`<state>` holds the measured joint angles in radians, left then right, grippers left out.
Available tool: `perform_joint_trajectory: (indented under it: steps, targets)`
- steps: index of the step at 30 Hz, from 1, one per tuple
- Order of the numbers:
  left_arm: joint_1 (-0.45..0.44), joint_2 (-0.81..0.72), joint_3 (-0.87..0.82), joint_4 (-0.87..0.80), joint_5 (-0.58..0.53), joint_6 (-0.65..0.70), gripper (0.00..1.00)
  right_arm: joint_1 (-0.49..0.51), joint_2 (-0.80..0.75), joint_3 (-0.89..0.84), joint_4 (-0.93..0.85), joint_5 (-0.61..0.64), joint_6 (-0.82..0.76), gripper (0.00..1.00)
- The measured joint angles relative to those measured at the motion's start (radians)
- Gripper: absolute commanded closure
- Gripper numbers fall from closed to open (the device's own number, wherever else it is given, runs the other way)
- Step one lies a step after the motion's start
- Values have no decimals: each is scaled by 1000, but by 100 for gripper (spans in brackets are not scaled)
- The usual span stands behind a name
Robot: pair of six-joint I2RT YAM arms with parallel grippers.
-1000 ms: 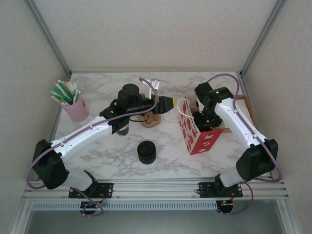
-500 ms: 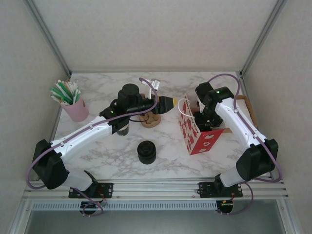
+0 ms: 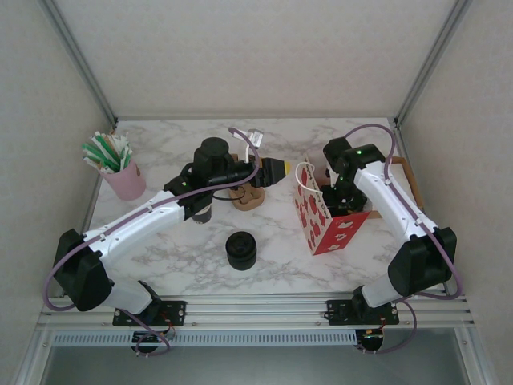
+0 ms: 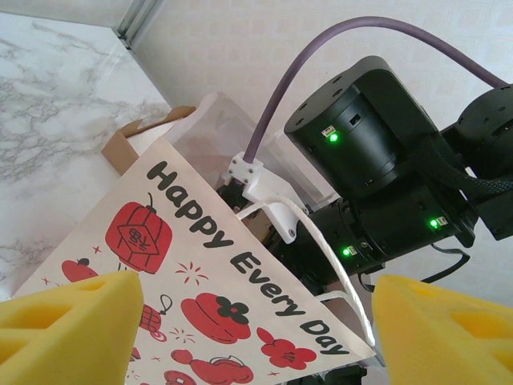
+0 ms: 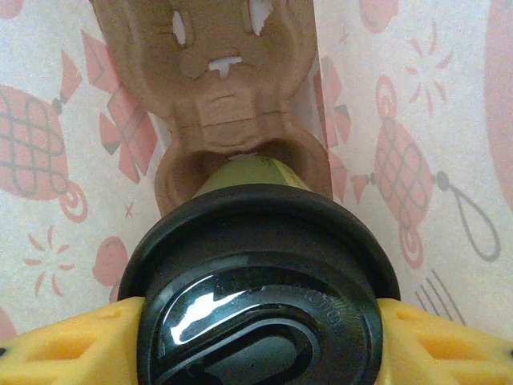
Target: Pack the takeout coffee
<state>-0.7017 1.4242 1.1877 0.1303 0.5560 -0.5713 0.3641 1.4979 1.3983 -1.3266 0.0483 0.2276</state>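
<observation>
Gripping the takeout coffee (image 5: 260, 273) at its black lid, my right jaws hang inside the red-printed paper bag (image 3: 330, 228), right of centre, over a brown cup carrier (image 5: 232, 88). My left jaws stand apart beside the bag. Pale walls (image 3: 264, 56) enclose the marbled white tabletop (image 3: 176, 249); a black lid stack (image 3: 240, 250) sits lower centre.

The right gripper (image 5: 256, 343) and takeout coffee (image 5: 258, 269) plug the paper bag (image 3: 330, 227) mouth. Left of the bag, the table (image 3: 282, 250) lies open up to the black lid stack (image 3: 240, 250).
</observation>
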Motion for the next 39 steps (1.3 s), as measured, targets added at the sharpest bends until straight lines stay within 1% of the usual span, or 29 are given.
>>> perform_joint_trajectory:
  steps: [39]
  targets:
    - [0,12,14,0,-3,0,25,0,4,0,0,0,0,36]
